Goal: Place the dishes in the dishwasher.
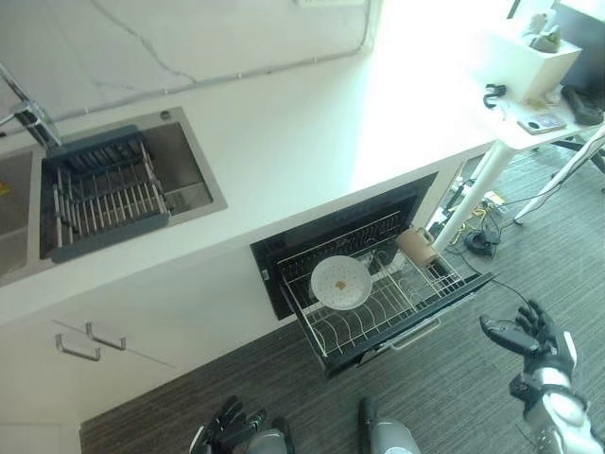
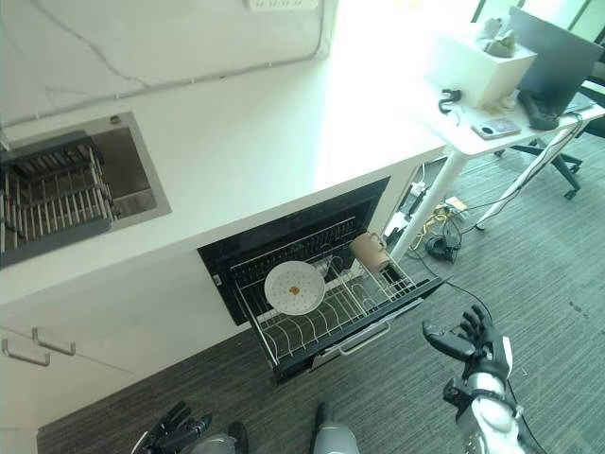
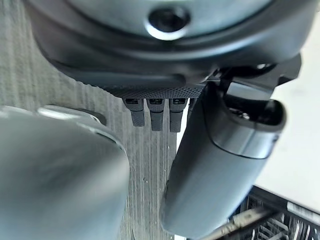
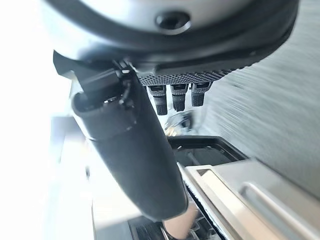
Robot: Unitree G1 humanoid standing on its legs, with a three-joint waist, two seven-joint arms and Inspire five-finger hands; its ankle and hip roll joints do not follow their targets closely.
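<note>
With our right hand spread and empty, we feared bumping the pulled-out rack and tipping the plate

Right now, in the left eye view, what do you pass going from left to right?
Faucet → dish rack in the sink → white plate in the dishwasher rack → brown cup → right hand, open, over the floor.

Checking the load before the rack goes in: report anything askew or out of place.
The brown cup lies tipped on its side at the back of the dishwasher rack. The white plate stands propped in the tines with a small brownish spot on its face.
</note>
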